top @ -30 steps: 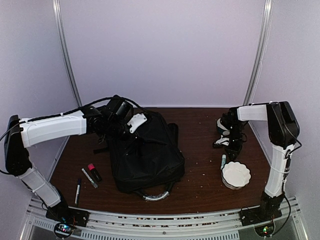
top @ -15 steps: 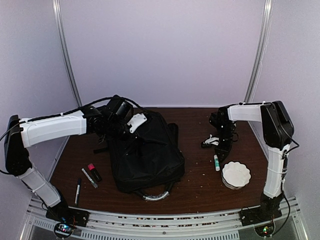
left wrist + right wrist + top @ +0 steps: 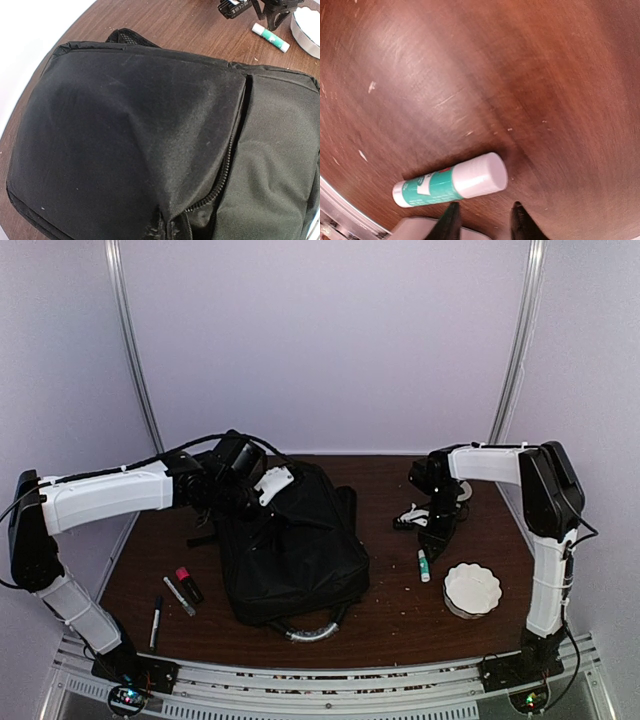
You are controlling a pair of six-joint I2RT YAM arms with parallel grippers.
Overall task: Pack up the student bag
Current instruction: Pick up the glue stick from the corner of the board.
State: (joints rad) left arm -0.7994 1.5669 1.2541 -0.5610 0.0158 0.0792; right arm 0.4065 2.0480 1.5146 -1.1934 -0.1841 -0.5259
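Note:
The student bag (image 3: 295, 550), big, black and soft, lies in the middle of the table, its grey handle (image 3: 312, 631) toward the near edge. Near the bag's middle my left gripper (image 3: 258, 502) is shut on it. The left wrist view shows the fabric (image 3: 165, 210) pinched up beside the zipper (image 3: 231, 155), with the fingers hidden. My right gripper (image 3: 432, 538) hovers right of the bag, open and holding nothing. A green and white glue stick (image 3: 450, 182) lies free on the wood just beyond its fingertips (image 3: 451, 219).
A white bowl (image 3: 472, 589) sits near the right arm, close to the glue stick (image 3: 423, 565). Left of the bag lie a red-capped item (image 3: 188, 584), a grey marker (image 3: 179, 596) and a black pen (image 3: 156, 622). Curtain walls close in the table.
My right gripper swung left, away from the bowl, and its jaws opened. The glue stick shifted left with it and now lies free. The left arm and bag stayed still.

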